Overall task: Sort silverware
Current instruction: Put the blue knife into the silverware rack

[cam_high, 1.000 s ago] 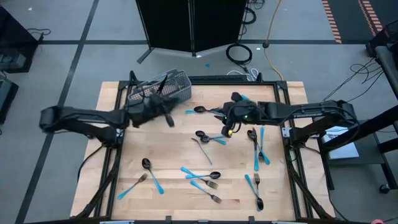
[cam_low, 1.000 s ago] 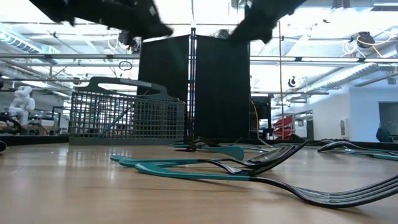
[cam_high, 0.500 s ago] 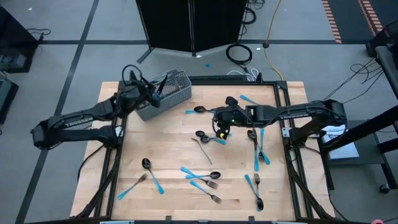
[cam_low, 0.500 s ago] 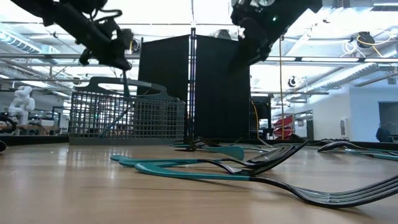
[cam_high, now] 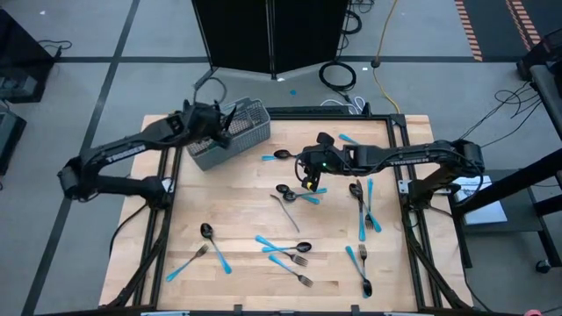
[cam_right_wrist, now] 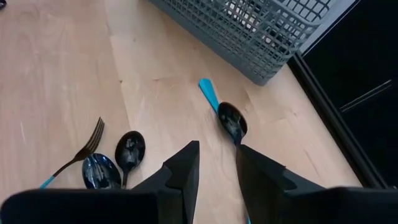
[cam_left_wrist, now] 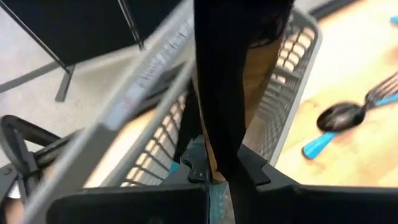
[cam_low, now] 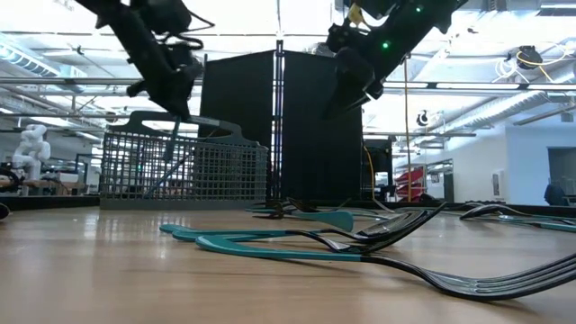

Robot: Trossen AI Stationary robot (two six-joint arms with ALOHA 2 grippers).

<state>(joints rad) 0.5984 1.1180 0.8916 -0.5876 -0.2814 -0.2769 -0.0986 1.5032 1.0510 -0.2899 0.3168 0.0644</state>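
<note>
Many blue-handled silverware pieces point(cam_high: 279, 248) across the wooden table point(cam_high: 237, 219); left gripper point(cam_high: 219, 130) pressed together, right gripper point(cam_high: 307, 175) spread.

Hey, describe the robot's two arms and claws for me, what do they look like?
Both arms are dark, near-black, built of slim jointed links with thin cables running along them. The right arm shows a small green light and a yellow spot near its wrist. The right claw has two flat, dark, wedge-shaped fingers. The left claw is just as dark, its fingers long and narrow. White lettering can be made out on both arms.
</note>
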